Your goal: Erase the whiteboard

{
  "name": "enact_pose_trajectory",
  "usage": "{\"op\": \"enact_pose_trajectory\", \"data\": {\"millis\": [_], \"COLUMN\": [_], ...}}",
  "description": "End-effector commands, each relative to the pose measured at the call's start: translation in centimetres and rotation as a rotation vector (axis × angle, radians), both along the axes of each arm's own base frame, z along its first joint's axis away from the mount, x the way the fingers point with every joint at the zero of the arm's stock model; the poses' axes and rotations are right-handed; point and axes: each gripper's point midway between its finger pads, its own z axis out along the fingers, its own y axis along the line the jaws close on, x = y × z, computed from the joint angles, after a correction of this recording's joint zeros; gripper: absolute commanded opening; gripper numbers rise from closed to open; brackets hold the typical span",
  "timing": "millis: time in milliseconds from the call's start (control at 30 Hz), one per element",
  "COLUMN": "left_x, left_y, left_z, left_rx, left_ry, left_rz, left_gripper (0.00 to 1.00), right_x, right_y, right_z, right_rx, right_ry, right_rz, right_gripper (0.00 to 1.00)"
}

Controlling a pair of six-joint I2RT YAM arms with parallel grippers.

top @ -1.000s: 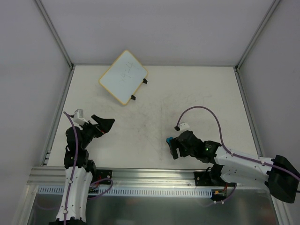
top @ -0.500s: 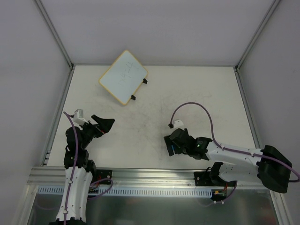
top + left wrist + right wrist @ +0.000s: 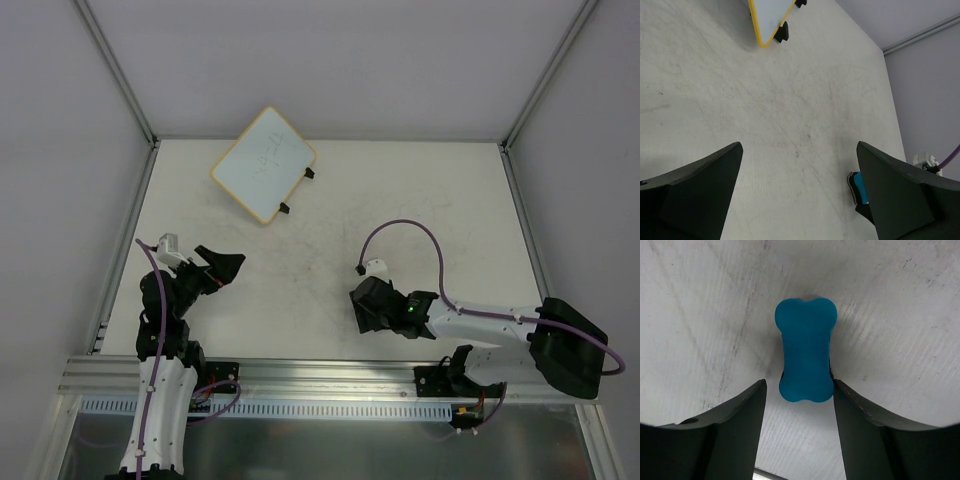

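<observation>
At the far left part of the table (image 3: 420, 200), well apart from both arms, lies the whiteboard (image 3: 265, 163), turned diagonally. It seems light, thin and stiff, and its smooth face is probably slippery, so I think it can slide when something rubs on it. The best place to hold it is probably the frame at one corner or edge, or it could be pressed down there, leaving the writing area free. It is a small white rectangle with rounded corners and a thin yellow frame. Two black clips (image 3: 309, 173) sit on the edge toward the right arm, and faint pen marks (image 3: 270, 152) cross its middle. The left gripper (image 3: 799, 150) stands wide open and holds nothing. The right gripper (image 3: 799, 385) has its jaws on both sides of the blue eraser (image 3: 806, 340). One finger touches it and a small gap shows at the other, so it is not yet clamped.
</observation>
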Motion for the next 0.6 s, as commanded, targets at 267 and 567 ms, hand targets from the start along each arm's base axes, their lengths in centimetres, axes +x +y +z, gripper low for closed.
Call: {"op": "enact_pose_trajectory", "data": {"millis": [267,567], "left_x": [0.38,0.34], "left_y": [0.62,0.62], "left_z": [1.83,1.83], "left_rx": [0.035,0.036], "left_ry": [-0.06,-0.061], "left_rz": [0.024,0.024], "left_gripper": [0.99,0.99], "right_x": [1.38,1.54], "right_y": [0.15,0.11], "right_z": [1.19,0.59], "right_rx": [-0.002,-0.026], "right_ry": [-0.056,-0.047], "right_rz": [-0.073,-0.093], "right_gripper": [0.55,0.52]}}
